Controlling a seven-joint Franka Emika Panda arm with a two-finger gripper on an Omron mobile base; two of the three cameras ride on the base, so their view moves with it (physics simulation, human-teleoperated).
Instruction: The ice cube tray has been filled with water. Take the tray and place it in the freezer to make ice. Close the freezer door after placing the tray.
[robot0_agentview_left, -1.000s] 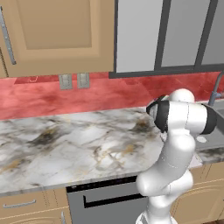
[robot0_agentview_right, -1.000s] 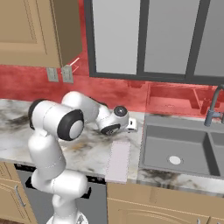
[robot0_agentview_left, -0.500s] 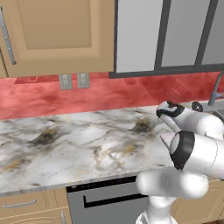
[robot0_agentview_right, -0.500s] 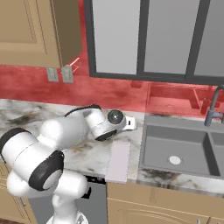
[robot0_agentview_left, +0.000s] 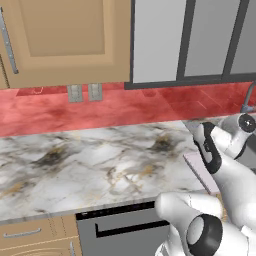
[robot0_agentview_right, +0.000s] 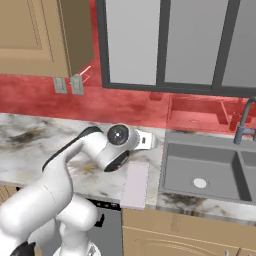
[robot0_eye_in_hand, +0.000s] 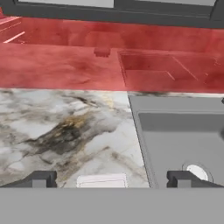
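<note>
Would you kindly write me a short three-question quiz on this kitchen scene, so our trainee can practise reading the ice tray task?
1. True or false: the thin flat pale pink ice cube tray lies on the marbled stone counter, just left of the grey sink basin.
2. Multiple choice: the two-finger gripper is A) shut on the tray, B) open and holding nothing, C) shut on the curved grey tap.
3. Fill in: behind the counter, the wall is covered by a ____ backsplash.

Key: 1 true; 2 B; 3 red.
</note>
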